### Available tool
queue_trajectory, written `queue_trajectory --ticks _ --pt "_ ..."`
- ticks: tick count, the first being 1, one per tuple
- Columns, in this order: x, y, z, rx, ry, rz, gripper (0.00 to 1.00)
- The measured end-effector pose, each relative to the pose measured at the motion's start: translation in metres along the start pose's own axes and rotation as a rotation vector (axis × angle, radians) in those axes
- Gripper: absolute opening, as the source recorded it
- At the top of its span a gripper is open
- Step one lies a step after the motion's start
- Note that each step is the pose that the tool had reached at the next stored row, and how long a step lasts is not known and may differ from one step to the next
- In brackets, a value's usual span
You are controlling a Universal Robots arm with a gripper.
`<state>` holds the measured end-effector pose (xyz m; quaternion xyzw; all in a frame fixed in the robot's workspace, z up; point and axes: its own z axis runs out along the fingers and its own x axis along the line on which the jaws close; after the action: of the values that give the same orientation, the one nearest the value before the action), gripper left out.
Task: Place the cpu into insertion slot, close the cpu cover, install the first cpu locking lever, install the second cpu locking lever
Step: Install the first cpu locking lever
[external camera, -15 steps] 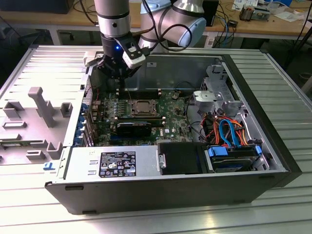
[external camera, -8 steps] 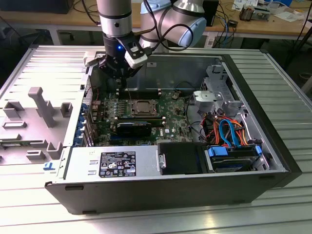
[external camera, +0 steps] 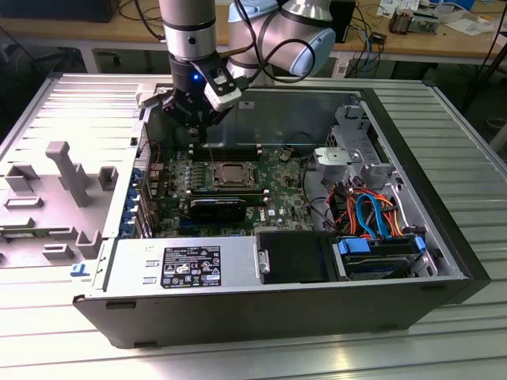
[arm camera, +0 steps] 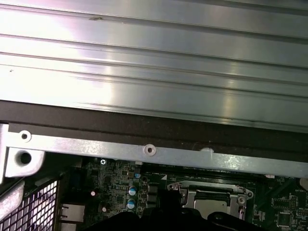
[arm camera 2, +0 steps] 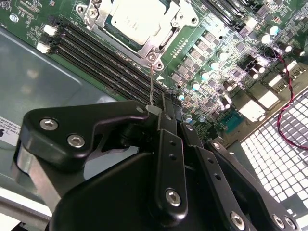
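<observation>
You have one ribbed metal table [external camera: 467, 182] and, lying open on it, one computer case [external camera: 238, 309]. One arm [external camera: 190, 32] reaches down into the case near its far wall. One green motherboard [external camera: 281, 194] covers the case floor, hemmed on the exterior view's right by a drive cage [external camera: 352, 150] with orange and blue cables [external camera: 368, 210]. Your one gripper [arm camera 2: 166, 103] stands just past the insertion slot [external camera: 232, 176], between it and the far wall, so room there is tight. Above the slot itself the space is free. One cpu cover [arm camera 2: 144, 45] lies flat over one cpu [arm camera 2: 137, 17] seated in the slot. The fingers look pressed together. One thin locking lever [arm camera 2: 151, 82] runs from the slot's corner to the fingertips. You cannot tell whether it is clamped or only touching.
</observation>
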<state>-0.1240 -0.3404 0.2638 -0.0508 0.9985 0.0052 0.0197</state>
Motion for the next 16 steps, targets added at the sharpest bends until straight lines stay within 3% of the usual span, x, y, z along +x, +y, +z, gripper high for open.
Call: queue_trajectory --ticks 16 --pt "-0.0041 -0.0004 0.0005 0.0000 0.0000 0.000 0.11"
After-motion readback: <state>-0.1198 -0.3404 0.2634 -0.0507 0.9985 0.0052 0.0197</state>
